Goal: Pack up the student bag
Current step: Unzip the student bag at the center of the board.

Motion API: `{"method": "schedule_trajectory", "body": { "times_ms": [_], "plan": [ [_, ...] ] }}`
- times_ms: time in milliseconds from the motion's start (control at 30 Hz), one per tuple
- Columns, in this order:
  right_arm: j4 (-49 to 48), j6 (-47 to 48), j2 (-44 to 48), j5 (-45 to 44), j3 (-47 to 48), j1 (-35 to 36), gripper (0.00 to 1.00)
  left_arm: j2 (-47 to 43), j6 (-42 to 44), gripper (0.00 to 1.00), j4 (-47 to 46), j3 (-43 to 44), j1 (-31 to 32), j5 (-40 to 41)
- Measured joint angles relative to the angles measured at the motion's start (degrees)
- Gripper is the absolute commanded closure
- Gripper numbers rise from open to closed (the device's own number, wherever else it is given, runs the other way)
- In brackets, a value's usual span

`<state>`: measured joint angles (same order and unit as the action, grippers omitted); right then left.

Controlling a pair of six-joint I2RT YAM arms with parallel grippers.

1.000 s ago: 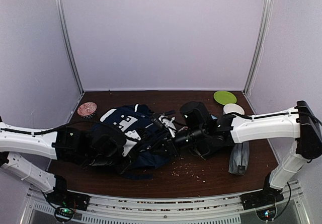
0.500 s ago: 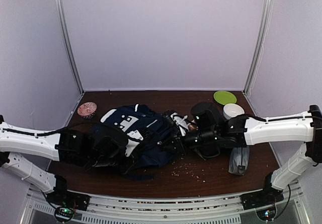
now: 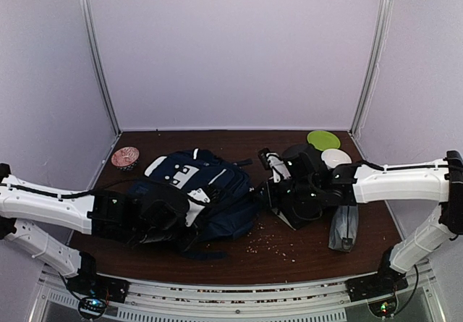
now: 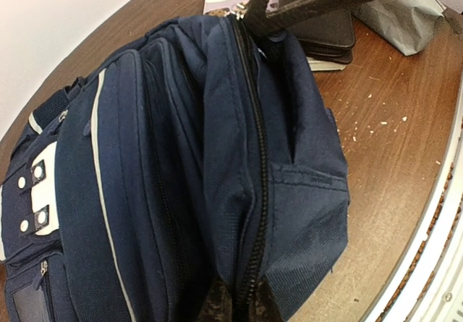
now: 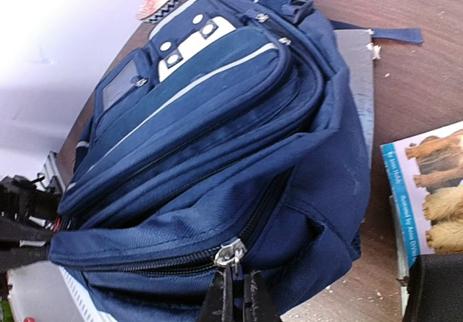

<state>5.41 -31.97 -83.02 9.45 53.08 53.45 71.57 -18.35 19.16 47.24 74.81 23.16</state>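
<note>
Navy fabric student bag (image 3: 210,192), lying left of centre on the bench (image 3: 239,140), left hand (image 4: 237,304) pinched shut on its seam end, right hand (image 5: 233,300) clamped narrow on the zip pull (image 5: 230,253); we judge zipping nearly done, though a book (image 5: 427,184) lies outside.

Matt cloth student bag (image 5: 217,141) with metal zip pull (image 5: 230,252).

From above, the left gripper (image 4: 241,302) and right gripper (image 5: 235,299) are hidden under their wrists against the bag (image 3: 217,199). The book (image 5: 434,192) runs off the picture's edge. The right arm covers one end of the pouch (image 3: 344,229). The specks (image 3: 273,244) on the table (image 3: 311,258) are too small to identify.
</note>
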Motion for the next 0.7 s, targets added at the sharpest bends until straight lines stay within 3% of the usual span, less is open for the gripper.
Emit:
{"method": "schedule_trajectory", "body": {
  "times_ms": [300, 567, 600, 700],
  "plan": [
    [8.9, 7.7, -1.1, -6.2, 4.1, -0.2, 1.0, 2.8, -1.7, 1.0, -7.4, -4.0, 0.7, 0.7],
    [8.5, 9.7, -1.7, -5.9, 3.1, -1.6, 1.0, 2.8, -3.5, 1.0, -9.4, -5.6, 1.1, 0.6],
    [8.3, 9.7, -1.5, -5.5, 2.5, -1.6, 1.0, 2.8, -3.8, 0.95, -9.5, -5.8, 1.2, 0.5],
    [7.1, 9.1, 0.2, -4.6, -0.2, -1.3, 1.0, 2.5, -4.4, 0.51, -9.4, -6.1, 1.4, -0.4]
  ]
}}
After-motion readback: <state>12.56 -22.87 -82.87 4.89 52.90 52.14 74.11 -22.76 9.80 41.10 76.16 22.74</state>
